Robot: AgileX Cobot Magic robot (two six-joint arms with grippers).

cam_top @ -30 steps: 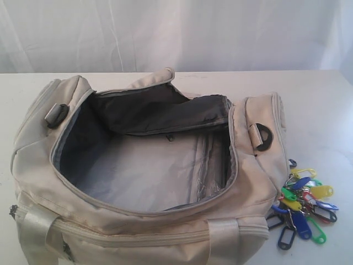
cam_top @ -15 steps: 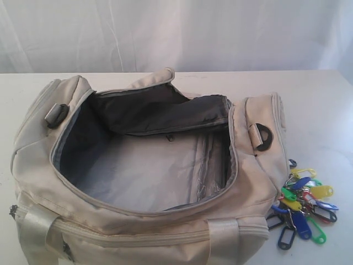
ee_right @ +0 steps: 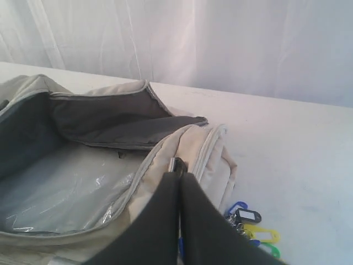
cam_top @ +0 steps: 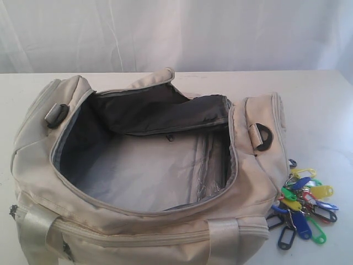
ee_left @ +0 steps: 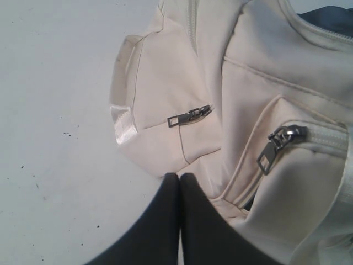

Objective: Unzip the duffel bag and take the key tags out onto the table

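Duffel bag in cream-beige fabric, large, resting on the white bench toward the near left of the exterior view. Main zip undone all round, top flap folded back toward the far side, mouth gaping wide. Grey lining laid bare inside, with a glossy clear sheet over the floor in the right wrist view. Black D-ring at the right end, another at the left end. Pale, shiny webbing straps running over the near wall. Two dark metal zip pulls on the end pockets in the left wrist view.

Key tags out of the bag, heaped on the bench just beside its right end: blue, yellow, green and red plastic on metal rings.

Left pincer nearly closed, black fingers most likely pinching the fabric at the bag's end pocket. Right pincer closed tight with nothing held, tips high up and well short of the bag, not touching it.

Against the exterior pictures from a second and half a second back: no difference to be found. Bag, flap and tags in the same places, with the same folds.
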